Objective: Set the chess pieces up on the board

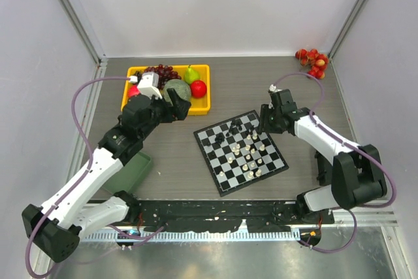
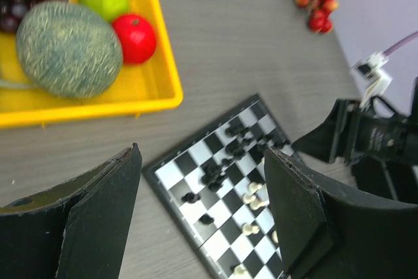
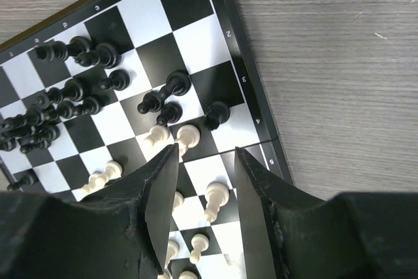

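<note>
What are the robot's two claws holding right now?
Nothing. The left gripper is open in the air, nothing between its fingers. The right gripper is open too, low over the board, with cream chess pieces showing loose in its gap.

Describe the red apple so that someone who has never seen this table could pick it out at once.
Find the yellow tray at the far left of the table. In its right half, the red apple sits just in front of the green pear and right of the netted green melon. It is the right half's only smooth, round, bright red fruit.
</note>
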`<action>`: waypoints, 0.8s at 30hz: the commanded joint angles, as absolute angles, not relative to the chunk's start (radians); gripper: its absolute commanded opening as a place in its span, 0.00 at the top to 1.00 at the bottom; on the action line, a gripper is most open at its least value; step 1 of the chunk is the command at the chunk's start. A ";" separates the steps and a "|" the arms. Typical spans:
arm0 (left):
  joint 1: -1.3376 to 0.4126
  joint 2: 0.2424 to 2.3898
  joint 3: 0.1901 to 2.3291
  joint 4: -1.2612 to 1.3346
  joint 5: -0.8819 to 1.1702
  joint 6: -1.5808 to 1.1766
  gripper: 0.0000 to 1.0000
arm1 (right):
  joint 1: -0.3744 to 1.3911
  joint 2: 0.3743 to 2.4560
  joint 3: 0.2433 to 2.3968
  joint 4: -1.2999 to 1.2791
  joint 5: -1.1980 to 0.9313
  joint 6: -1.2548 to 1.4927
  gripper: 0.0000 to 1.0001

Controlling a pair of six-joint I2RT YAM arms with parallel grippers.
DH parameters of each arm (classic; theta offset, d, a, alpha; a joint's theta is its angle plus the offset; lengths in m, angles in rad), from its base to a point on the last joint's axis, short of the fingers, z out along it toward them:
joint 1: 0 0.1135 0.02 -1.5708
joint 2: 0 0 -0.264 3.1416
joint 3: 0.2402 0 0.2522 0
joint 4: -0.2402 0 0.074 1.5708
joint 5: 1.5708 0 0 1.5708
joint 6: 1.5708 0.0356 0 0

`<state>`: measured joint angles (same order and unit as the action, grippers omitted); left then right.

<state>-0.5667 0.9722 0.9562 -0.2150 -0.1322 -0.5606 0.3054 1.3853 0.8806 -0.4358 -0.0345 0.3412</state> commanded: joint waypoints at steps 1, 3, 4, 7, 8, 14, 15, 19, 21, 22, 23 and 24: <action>-0.525 0.937 0.919 -0.149 -0.084 -0.575 0.18 | 0.319 1.446 0.957 -0.397 -0.003 0.318 0.55; -0.511 0.927 0.919 -0.172 -0.087 -0.552 0.18 | 0.319 1.466 0.963 -0.387 -0.003 0.314 0.55; -0.499 0.923 0.917 -0.182 -0.090 -0.549 0.18 | 0.319 1.480 0.963 -0.379 -0.003 0.314 0.55; -0.476 0.913 0.902 -0.186 -0.084 -0.548 0.18 | 0.319 1.517 0.979 -0.374 -0.003 0.314 0.55; -0.469 0.911 0.896 -0.184 -0.080 -0.546 0.18 | 0.319 1.523 0.985 -0.377 -0.003 0.316 0.56; -0.439 0.922 0.874 -0.172 -0.043 -0.555 0.18 | 0.318 1.555 0.996 -0.382 -0.003 0.310 0.60; -0.434 0.925 0.873 -0.169 -0.038 -0.555 0.18 | 0.318 1.557 0.996 -0.383 -0.003 0.310 0.60; -0.419 0.934 0.868 -0.161 -0.018 -0.558 0.18 | 0.318 1.565 0.997 -0.385 -0.003 0.307 0.65; -0.413 0.939 0.865 -0.158 -0.012 -0.558 0.18 | 0.321 1.568 0.997 -0.387 0.031 0.308 0.67; -0.408 0.940 0.864 -0.158 -0.009 -0.560 0.18 | 0.319 1.571 1.000 -0.393 0.028 0.304 0.68; -0.405 0.939 0.862 -0.158 -0.005 -0.558 0.18 | 0.321 1.572 1.002 -0.396 0.025 0.305 0.68; -0.400 0.939 0.862 -0.160 -0.005 -0.558 0.18 | 0.321 1.574 1.006 -0.402 0.023 0.307 0.67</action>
<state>-0.4171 0.9386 0.8646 -0.2157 -0.0345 -0.5652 0.3134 1.5673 0.9592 -0.4084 -0.0017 0.3157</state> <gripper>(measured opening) 0.824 0.326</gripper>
